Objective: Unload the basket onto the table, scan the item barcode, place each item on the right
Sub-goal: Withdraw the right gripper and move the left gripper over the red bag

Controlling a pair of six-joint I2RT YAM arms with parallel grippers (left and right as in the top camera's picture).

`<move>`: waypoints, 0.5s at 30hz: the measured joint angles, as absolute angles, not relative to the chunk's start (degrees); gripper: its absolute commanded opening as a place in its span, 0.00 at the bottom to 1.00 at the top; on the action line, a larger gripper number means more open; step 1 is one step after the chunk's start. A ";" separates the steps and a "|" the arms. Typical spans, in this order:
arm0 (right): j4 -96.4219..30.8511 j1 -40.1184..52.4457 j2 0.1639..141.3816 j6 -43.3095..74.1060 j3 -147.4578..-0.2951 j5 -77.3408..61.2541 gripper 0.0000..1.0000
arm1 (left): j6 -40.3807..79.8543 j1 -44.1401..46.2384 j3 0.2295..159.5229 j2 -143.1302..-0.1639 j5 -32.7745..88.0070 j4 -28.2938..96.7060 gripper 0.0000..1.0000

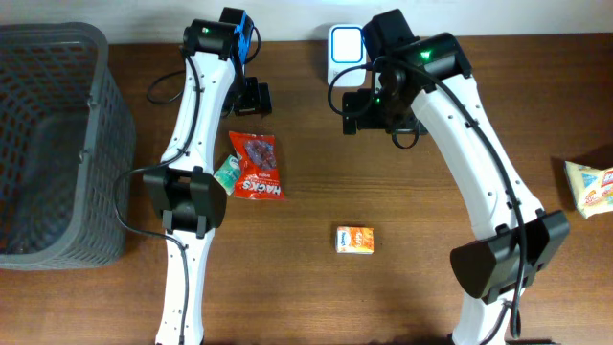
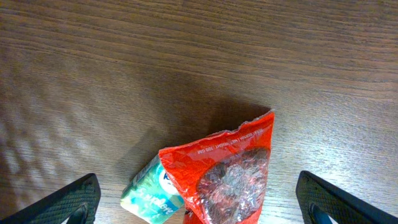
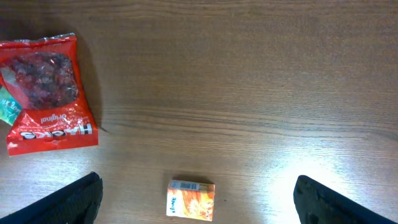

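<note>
Standing well off to the outer side of the left pincer [image 2: 208, 202], a dark grey plastic mesh basket [image 1: 48, 144] sits on the brown wooden bench [image 1: 412, 287]. Its ribbed walls and mesh floor show from above.

The left pincer hangs released, fingers spread wide, over a red foil snack bag [image 1: 257, 165]. The bag lies flat just below it, between the two fingers in the wrist view. A clear window on the bag shows dark pieces, and white letters read "HACKS" and "original". The finer print along its crimped edge is too small to read. A small teal packet [image 1: 228, 172] is tucked partly under the bag on the side nearer the basket, and its white lettering is unreadable.

The right pincer [image 3: 202, 199] is also released and spread wide. Just behind it, at the bench's far edge, is a white rounded scanner [image 1: 345, 45] with a blue-lit face. A little orange and white cardboard box [image 1: 354, 240] lies alone well in front of this pincer, its print too small to read. A yellow packet [image 1: 589, 187] with a red label lies far to its outer side, cut off by the picture's edge.
</note>
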State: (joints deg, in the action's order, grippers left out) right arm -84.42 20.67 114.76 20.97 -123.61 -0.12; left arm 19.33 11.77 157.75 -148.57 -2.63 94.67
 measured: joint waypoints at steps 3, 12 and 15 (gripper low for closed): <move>-84.36 20.67 114.76 21.02 -123.61 -0.10 0.98 | 19.35 11.77 157.71 -148.57 1.06 96.68 1.00; -84.33 20.67 114.76 20.99 -123.61 -0.10 0.99 | 12.58 16.95 157.21 -148.57 17.58 96.66 0.99; -84.12 20.67 114.76 21.02 -123.61 -0.10 0.99 | 11.53 19.73 157.21 -148.57 18.31 96.66 0.99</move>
